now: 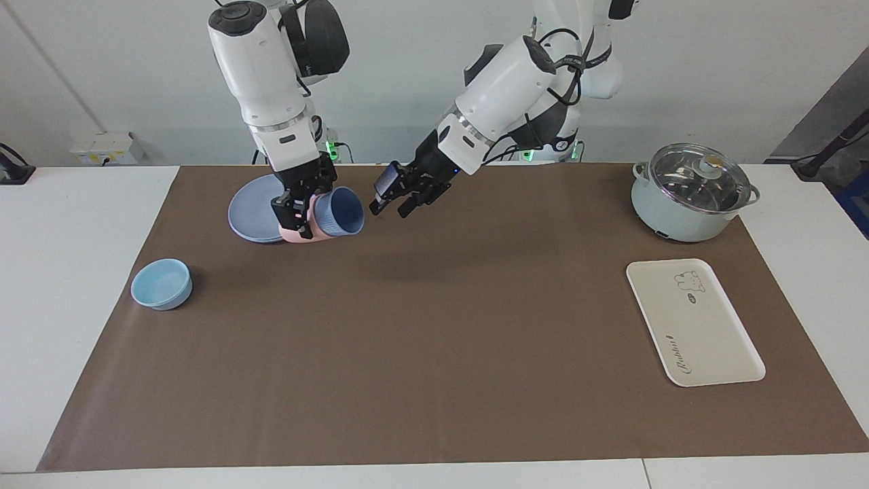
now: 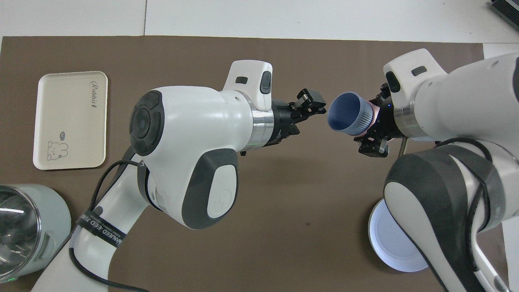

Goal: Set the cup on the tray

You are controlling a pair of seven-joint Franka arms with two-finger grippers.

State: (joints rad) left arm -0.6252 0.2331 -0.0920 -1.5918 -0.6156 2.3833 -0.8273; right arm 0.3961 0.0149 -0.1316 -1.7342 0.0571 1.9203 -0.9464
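So the right gripper was up in the air over the mat, clear of the round blue plate, clamped on the cup, which was tipped on its side with the open mouth pointing at the left gripper. Something pink showed right under the cup at the fingers, couldn't tell what it was. The left gripper hung over the brown mat just beside the cup's mouth, fingers spread apart and holding nothing. The tray sat bare down at the left arm's end of the table, well apart from the cup, with the lidded pot nearer the robots than it. A low light-blue bowl sat at the right arm's end.
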